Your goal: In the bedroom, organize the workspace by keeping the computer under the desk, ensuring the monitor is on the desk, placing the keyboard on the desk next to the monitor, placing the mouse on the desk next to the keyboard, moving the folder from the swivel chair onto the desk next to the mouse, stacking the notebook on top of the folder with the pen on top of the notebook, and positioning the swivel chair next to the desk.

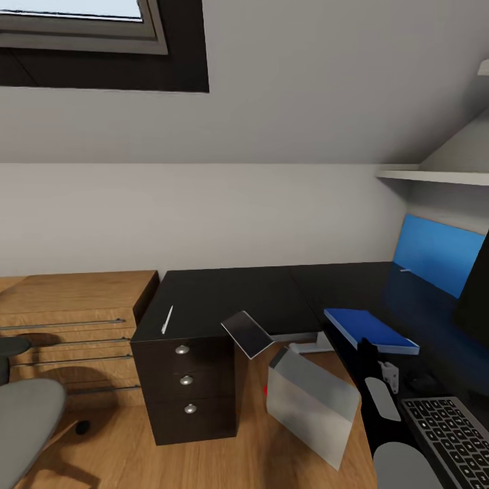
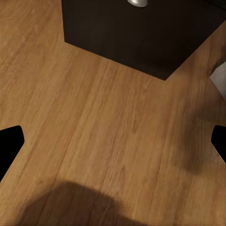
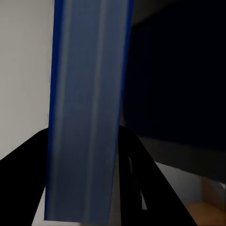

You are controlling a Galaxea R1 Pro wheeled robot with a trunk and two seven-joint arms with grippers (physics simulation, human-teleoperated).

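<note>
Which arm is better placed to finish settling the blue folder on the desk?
Right. The right gripper straddles the flat blue folder lying on the glossy black desk; the left gripper hangs open over the wooden floor.

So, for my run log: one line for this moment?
right gripper: shut on folder; folder: on desk; left gripper: open over floor; pen: on desk

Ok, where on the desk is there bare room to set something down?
Widest bare patch: the desk top between the pen and the folder, from the notebook back to the wall. Crowded: the right wing, where folder, keyboard and monitor sit close, with the right gripper at the folder's near end.
</note>
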